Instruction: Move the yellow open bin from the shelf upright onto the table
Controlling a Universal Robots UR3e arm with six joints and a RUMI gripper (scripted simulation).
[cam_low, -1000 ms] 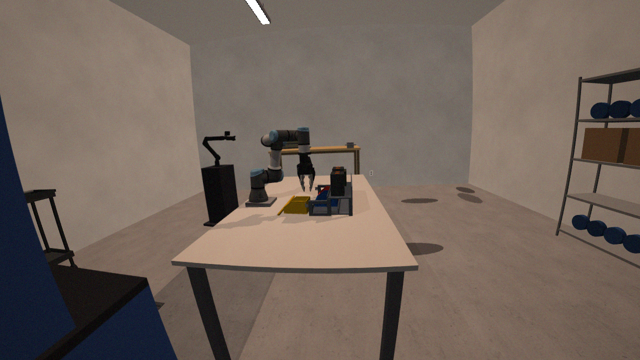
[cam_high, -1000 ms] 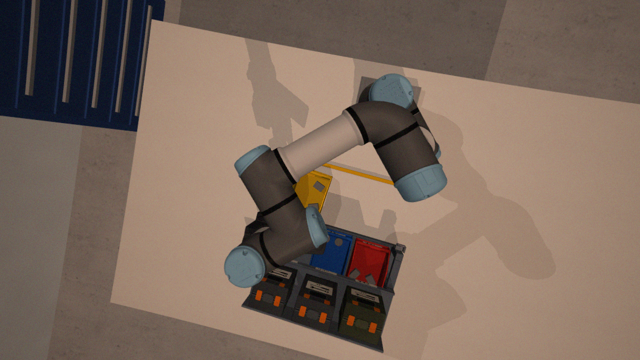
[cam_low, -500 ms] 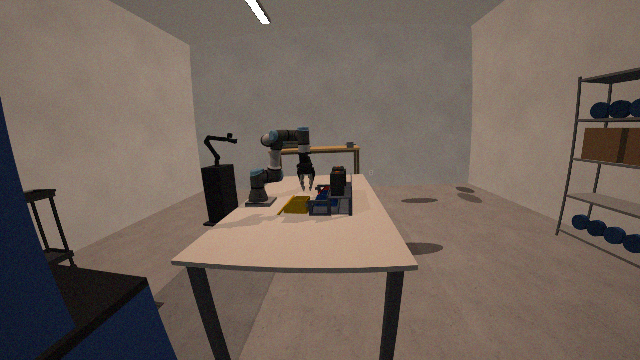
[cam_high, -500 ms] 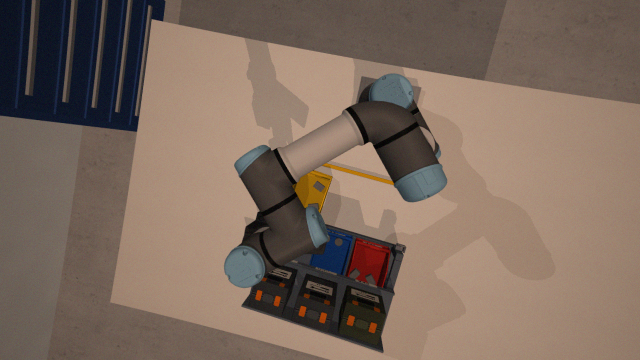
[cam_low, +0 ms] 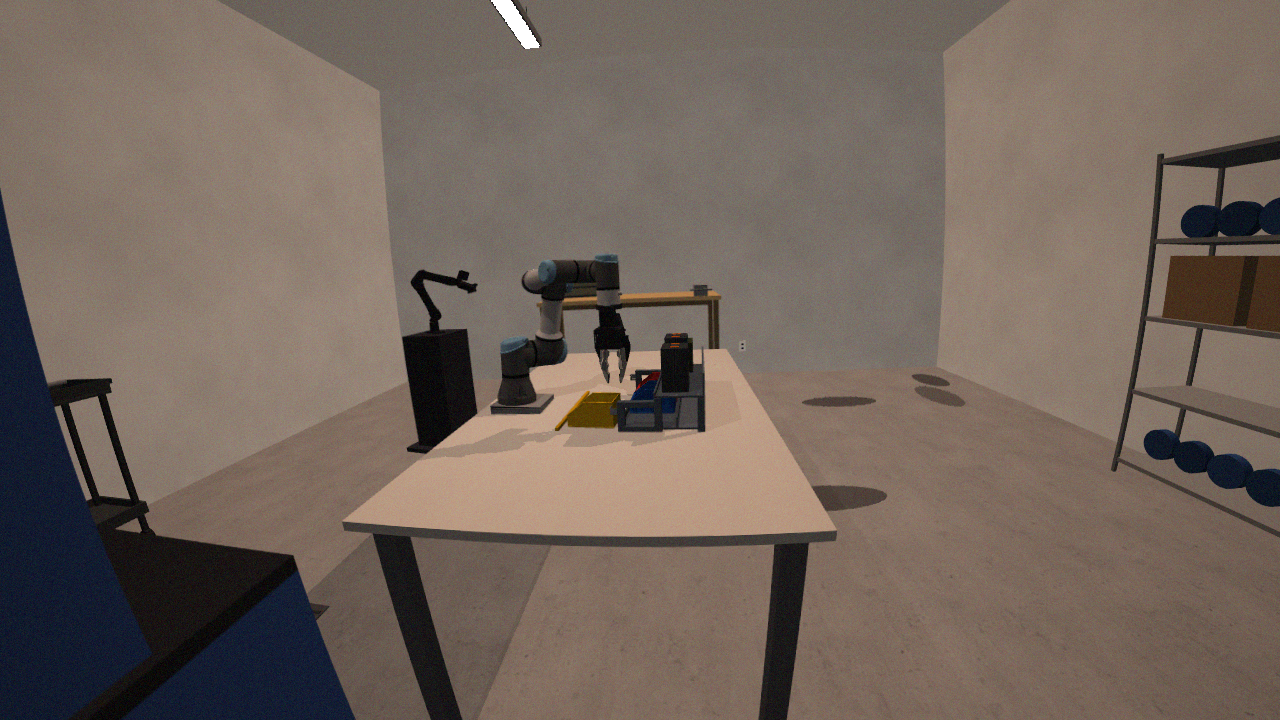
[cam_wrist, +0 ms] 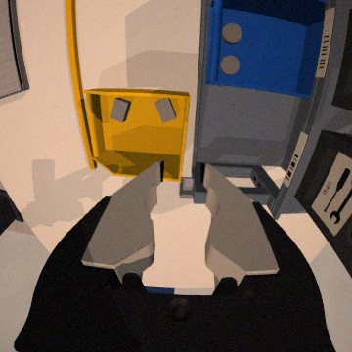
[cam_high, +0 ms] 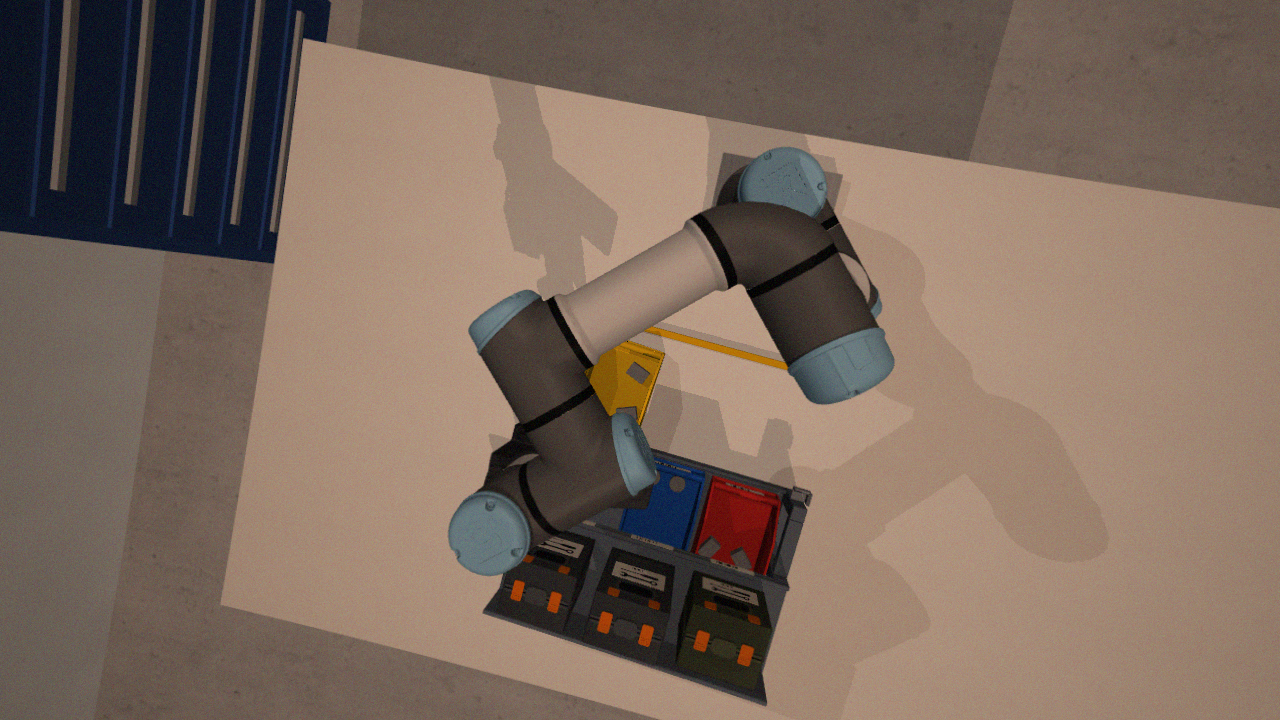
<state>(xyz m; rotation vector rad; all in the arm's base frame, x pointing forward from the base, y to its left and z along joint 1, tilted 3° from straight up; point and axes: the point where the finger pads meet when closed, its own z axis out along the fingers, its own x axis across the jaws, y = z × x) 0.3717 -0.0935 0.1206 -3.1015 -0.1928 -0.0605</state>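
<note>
Table point(cam_high: 1029, 358); yellow bin point(cam_wrist: 142, 134); shelf point(cam_high: 787, 537).

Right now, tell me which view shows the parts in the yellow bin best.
The wrist view: it looks straight into the yellow bin and shows both grey parts against its far wall. The top view shows one part whole and another half hidden by the arm. The exterior view shows only the bin's outer side, no parts.

Grey arm point(cam_high: 572, 385), blue joint caps, pale grey fingers.
</note>
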